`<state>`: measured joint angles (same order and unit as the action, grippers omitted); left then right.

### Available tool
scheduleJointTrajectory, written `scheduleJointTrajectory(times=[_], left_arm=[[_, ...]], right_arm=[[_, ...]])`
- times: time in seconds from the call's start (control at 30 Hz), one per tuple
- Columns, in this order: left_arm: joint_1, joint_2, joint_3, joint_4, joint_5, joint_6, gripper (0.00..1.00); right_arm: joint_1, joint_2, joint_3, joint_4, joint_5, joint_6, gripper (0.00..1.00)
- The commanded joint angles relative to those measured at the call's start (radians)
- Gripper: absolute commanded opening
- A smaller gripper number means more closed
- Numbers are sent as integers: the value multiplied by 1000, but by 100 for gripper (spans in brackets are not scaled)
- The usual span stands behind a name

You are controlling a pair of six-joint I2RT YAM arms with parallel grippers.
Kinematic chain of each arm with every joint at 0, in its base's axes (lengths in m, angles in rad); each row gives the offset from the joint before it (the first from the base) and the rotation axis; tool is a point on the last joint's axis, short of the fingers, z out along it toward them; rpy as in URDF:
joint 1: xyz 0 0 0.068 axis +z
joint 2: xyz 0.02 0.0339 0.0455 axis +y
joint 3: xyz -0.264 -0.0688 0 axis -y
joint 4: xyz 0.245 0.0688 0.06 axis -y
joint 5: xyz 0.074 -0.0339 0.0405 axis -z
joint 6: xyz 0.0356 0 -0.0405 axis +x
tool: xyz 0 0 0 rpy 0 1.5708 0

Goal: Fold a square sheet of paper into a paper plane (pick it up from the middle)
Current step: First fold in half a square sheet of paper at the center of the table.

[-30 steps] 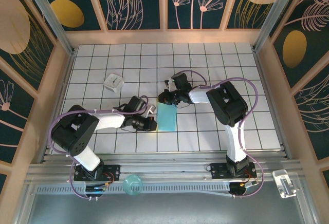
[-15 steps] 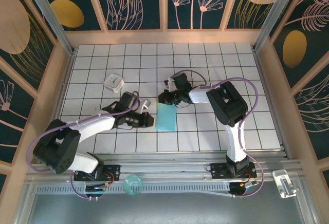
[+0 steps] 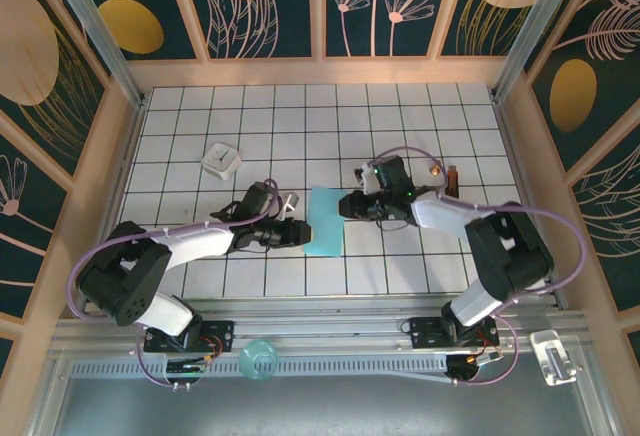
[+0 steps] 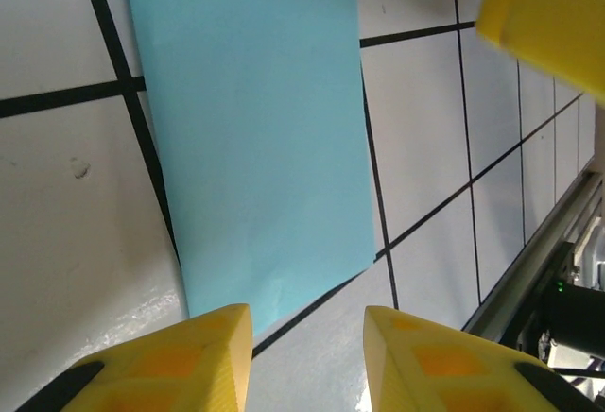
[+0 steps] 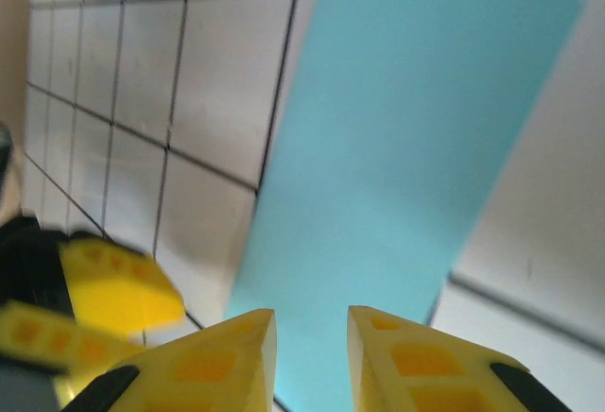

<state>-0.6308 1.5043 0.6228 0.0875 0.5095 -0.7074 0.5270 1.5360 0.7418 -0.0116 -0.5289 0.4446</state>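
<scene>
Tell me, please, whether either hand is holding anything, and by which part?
Nothing is held: the thin light-blue sheet of paper lies flat on the white gridded table between the open left hand and open right hand.

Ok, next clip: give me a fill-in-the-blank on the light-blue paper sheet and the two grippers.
1. The thin light-blue paper sheet lies flat on the ___ tiled table.
2. It sits ___ the left gripper and the right gripper.
3. In the top view, the small white square block is to the paper's ___.
4. Both grippers' jaws stand ___, holding nothing.
Missing: white; between; left; open.
</scene>
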Motion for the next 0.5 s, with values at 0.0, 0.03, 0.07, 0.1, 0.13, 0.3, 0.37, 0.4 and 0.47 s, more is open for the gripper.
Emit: scheduleJointTrajectory(times=[0.0, 0.03, 0.07, 0.1, 0.13, 0.3, 0.37, 0.4, 0.47], left_arm=[[1, 49, 23, 18, -29, 10, 35], [1, 58, 24, 6, -39, 8, 34], [1, 64, 21, 2, -47, 3, 34], [1, 66, 14, 8, -53, 1, 34], [1, 69, 9, 14, -53, -3, 34], [-26, 112, 2, 64, 45, -28, 34], [-43, 115, -15, 120, 99, -67, 34], [-52, 116, -24, 163, 131, -93, 34], [-72, 122, -27, 238, 190, -136, 34]], right_arm=[[39, -51, -78, -41, 89, 83, 28], [48, -57, -90, -35, 97, 102, 29], [61, -56, -98, -20, 100, 114, 29], [72, -47, -98, -6, 104, 123, 30], [80, -32, -93, 6, 104, 128, 30], [84, 48, -65, 61, 79, 133, 29], [73, 49, -53, 44, 87, 115, 29], [62, 47, -49, 34, 91, 105, 29], [32, 39, -45, 10, 99, 88, 29]])
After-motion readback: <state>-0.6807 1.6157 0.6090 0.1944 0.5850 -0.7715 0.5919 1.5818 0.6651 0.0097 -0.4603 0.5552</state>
